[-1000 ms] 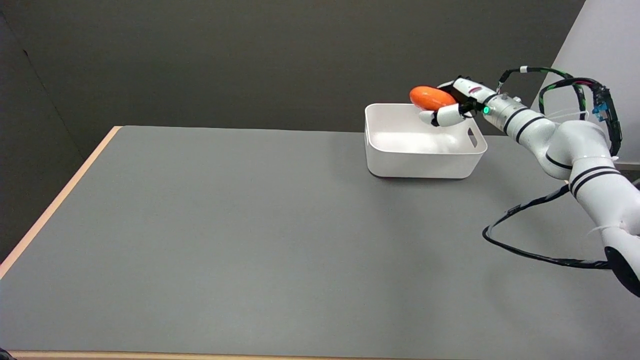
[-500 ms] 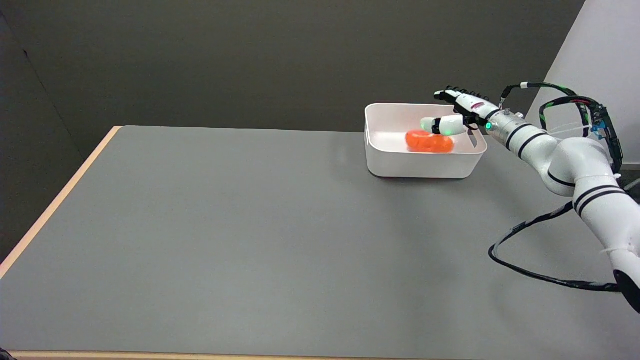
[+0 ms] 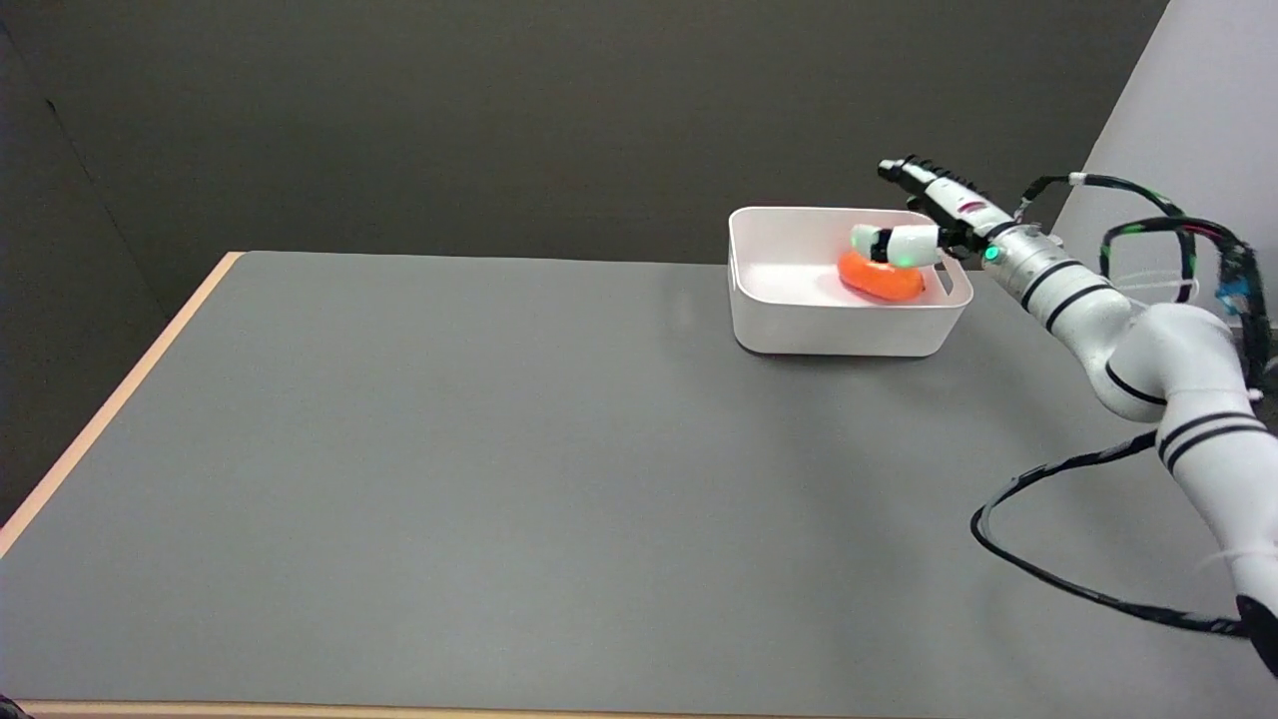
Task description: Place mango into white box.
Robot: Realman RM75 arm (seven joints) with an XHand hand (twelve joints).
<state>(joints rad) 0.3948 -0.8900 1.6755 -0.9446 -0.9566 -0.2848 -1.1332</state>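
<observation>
mango [image 3: 879, 280] lay inside white box [image 3: 839, 325], long axis left-right | right hand [image 3: 924, 215] just above it, fingers apart, holding nothing | bench [image 3: 499, 449]

Probably robotics lab: bare grey table [image 3: 449, 449], dark backdrop [image 3: 449, 120], cabled white arm [image 3: 1148, 350].

A: Light's coming in soft and even over the table [image 3: 499, 479], no glare anywhere.
B: Yeah, only a faint shadow's sitting under the white box [image 3: 839, 330]; focus is holding sharp.
</observation>
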